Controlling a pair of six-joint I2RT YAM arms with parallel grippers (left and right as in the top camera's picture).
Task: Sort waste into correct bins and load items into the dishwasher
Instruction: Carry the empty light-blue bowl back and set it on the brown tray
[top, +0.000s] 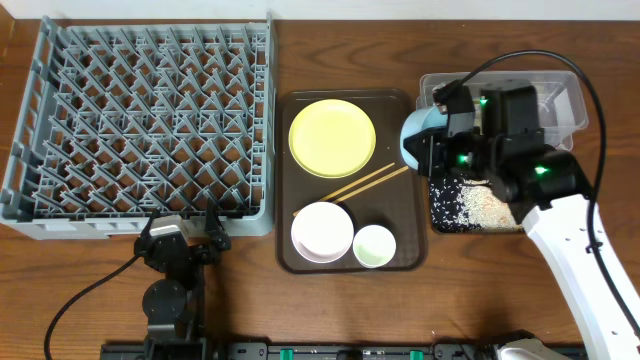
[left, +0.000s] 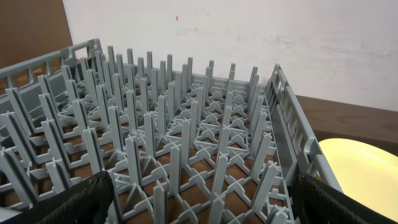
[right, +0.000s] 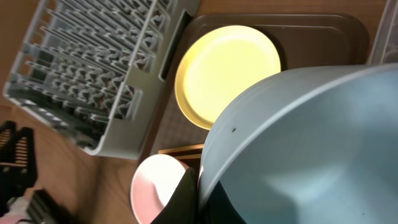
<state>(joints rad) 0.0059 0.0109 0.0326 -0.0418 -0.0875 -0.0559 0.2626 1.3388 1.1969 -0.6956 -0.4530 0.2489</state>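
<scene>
Over at the table's three o'clock side the right gripper (top: 432, 148) is clamped tight on the rim of the light blue bowl (top: 413, 135). The bowl is tipped up off the surface, and the wrist camera looks into a bare inside. It hangs at three o'clock from the yellow plate (top: 332, 137), just past the right edge of the brown tray (top: 400, 108). At the bowl's five o'clock lies the black tray (top: 447, 190) with white rice scraps (top: 492, 205) scattered in it, and touching that tray's twelve o'clock end sits the clear tub (top: 565, 100), mostly hidden under the arm. On the brown tray the plate sits at twelve o'clock, the wooden chopsticks (top: 355, 185) lie slantwise across the middle, the white bowl (top: 322, 232) sits at seven o'clock and the pale green cup (top: 375, 246) just beside it at five. The grey dish rack (top: 140, 110) fills the table's ten o'clock corner with nothing loaded among its pegs. The left gripper (top: 184, 232) rests at the rack's six o'clock edge, its fingers (left: 74, 202) spread wide apart and holding nothing, pointing in over the pegs.
</scene>
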